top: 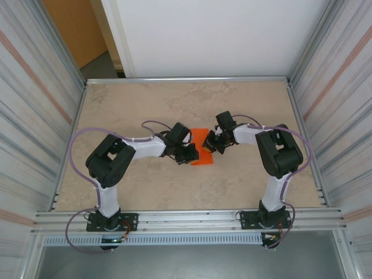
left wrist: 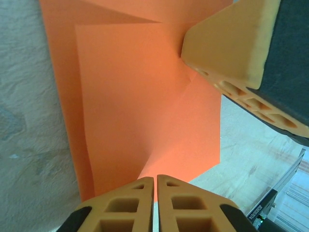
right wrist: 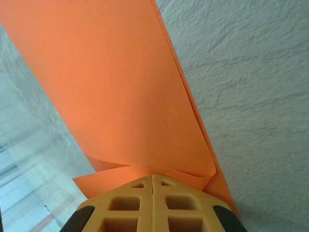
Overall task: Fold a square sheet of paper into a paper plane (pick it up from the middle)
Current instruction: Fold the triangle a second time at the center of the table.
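The square sheet of paper is bright orange and lies mid-table between my two grippers, with one layer folded over another. In the left wrist view the sheet rises in a ridge into my left gripper, which is slightly open. My left gripper sits at the sheet's left side. My right gripper is shut at the sheet's right side, one of its fingers touching the paper. A curled fold of the sheet lies against the tips of my right gripper.
The beige table is boxed in by corrugated walls on the left and right. An aluminium rail runs along the near edge, where both arm bases are bolted.
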